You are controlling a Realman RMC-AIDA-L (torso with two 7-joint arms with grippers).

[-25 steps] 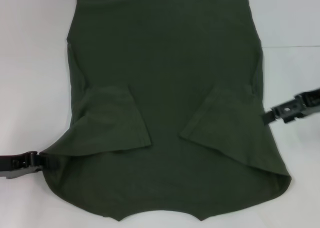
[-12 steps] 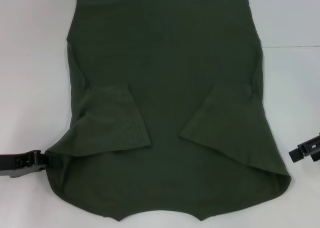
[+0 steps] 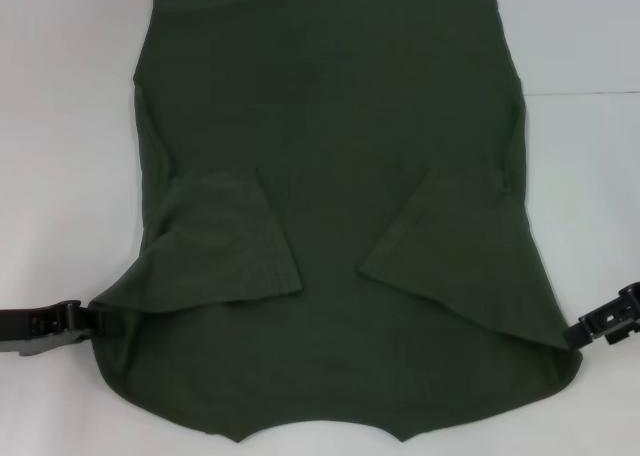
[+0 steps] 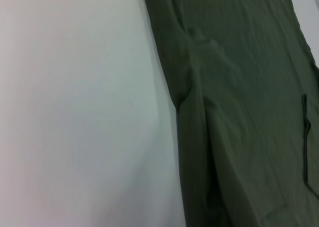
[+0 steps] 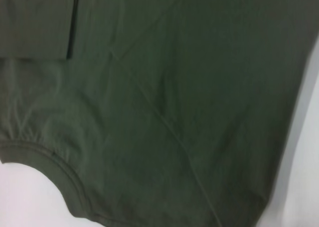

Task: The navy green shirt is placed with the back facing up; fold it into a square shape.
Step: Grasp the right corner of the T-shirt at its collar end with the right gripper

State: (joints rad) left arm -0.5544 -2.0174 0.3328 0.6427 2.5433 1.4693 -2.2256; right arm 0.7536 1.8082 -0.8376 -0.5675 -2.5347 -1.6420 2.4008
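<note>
The navy green shirt [image 3: 330, 146] lies flat on the white table [image 3: 60, 126], collar end nearest me. Both short sleeves are folded inward, the left sleeve [image 3: 225, 241] and the right sleeve [image 3: 450, 246]. My left gripper [image 3: 85, 318] rests at the shirt's near left corner, touching its edge. My right gripper [image 3: 585, 333] sits at the near right corner, right beside the edge. The left wrist view shows the shirt's side edge [image 4: 184, 87] on the table. The right wrist view is filled by the shirt [image 5: 174, 87], with its ribbed collar [image 5: 50, 160].
Bare white table surface lies to the left [image 3: 60, 206] and right [image 3: 590, 156] of the shirt. The shirt's near edge lies just inside the head view at the bottom.
My right gripper has moved from the shirt's mid right edge toward me, down to its near right corner. The left gripper and the shirt have not moved.
</note>
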